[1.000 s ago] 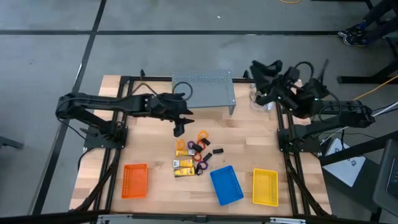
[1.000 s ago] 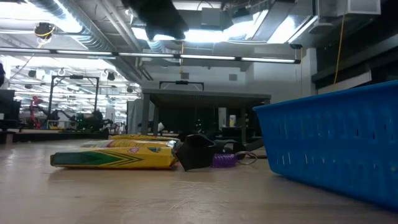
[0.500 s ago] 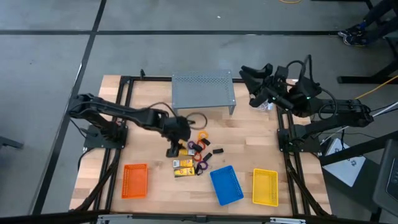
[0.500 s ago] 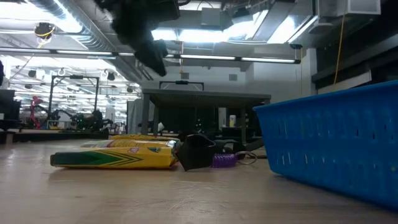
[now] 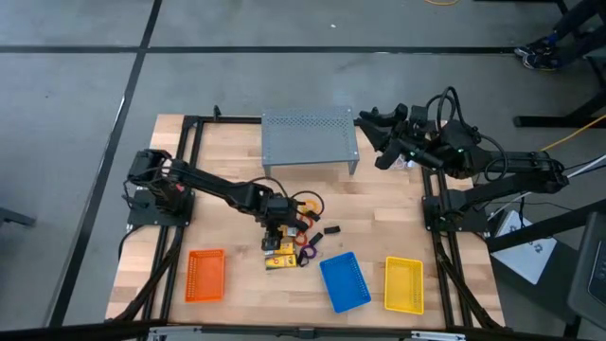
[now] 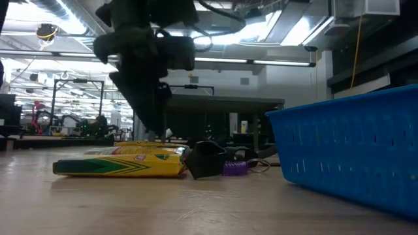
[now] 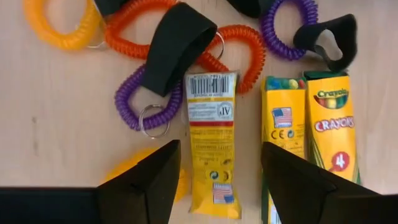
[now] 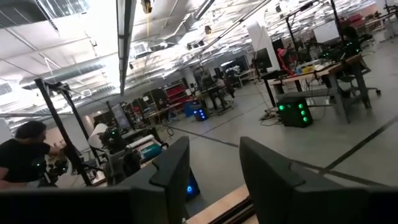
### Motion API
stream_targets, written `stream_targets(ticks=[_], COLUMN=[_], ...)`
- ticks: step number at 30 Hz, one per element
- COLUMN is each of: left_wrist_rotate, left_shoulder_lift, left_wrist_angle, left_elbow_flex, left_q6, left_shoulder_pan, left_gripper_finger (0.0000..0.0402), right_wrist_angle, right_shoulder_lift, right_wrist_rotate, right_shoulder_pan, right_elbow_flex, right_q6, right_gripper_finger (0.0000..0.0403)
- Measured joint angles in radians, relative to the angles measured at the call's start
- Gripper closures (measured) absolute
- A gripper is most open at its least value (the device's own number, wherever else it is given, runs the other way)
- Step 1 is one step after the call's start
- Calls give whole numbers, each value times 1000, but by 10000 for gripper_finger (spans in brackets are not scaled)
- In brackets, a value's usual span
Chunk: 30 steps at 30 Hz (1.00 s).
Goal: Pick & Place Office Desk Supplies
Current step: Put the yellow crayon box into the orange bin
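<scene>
The desk (image 5: pixel 379 204) carried everything: a grey perforated shelf (image 5: pixel 310 137) well behind the left end effector (image 5: pixel 275 230), and three baskets in front of it, the orange basket (image 5: pixel 205 275) off to one side, the blue basket (image 5: pixel 345 281) and yellow basket (image 5: pixel 403 284) to the other. The supplies lay in a tight heap directly under the left end effector. Its fingers (image 7: pixel 144 186) stood wide apart, one on each side of a narrow yellow packet (image 7: pixel 211 140) lying barcode up; nothing was clamped yet.

The step in hand looked like the descent onto that packet. To do it well, the fingers would likely need to stay parallel to the packet's long edges and come down squarely, because a crayon box (image 7: pixel 329 130) lay just beside one finger and a second yellow box (image 7: pixel 283 127) sat between it and the packet. A purple coil (image 7: pixel 144 106) and a black clip (image 7: pixel 177 46) touched the packet's far end, so a grip near the closer end seemed safer.

A yellow-orange coil lay on the wood beside the other finger. The right end effector (image 5: pixel 383 144) hung well away by the shelf's corner, fingers (image 8: pixel 171 177) parted and holding nothing.
</scene>
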Motion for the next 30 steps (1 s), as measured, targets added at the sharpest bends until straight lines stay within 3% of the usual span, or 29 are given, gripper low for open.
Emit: stream_targets(ticks=[5, 18, 26, 30], left_wrist_rotate=[-1, 43, 51, 107], left_shoulder_lift=[31, 99, 122, 92], left_wrist_angle=[65, 49, 46, 43], left_elbow_flex=[0, 0, 3, -1], left_q6=[-10, -21, -40, -75], left_shoulder_pan=[0, 0, 4, 28], left_gripper_finger=[184, 200, 279, 330], right_wrist_angle=[-13, -39, -41, -41], right_shoulder_lift=[0, 0, 0, 0], right_wrist_rotate=[-12, -16, -11, -11], right_shoulder_pan=[0, -1, -1, -6], right_elbow_flex=[0, 0, -1, -1], right_q6=[-6, -7, -7, -7], right_gripper_finger=[259, 259, 259, 259])
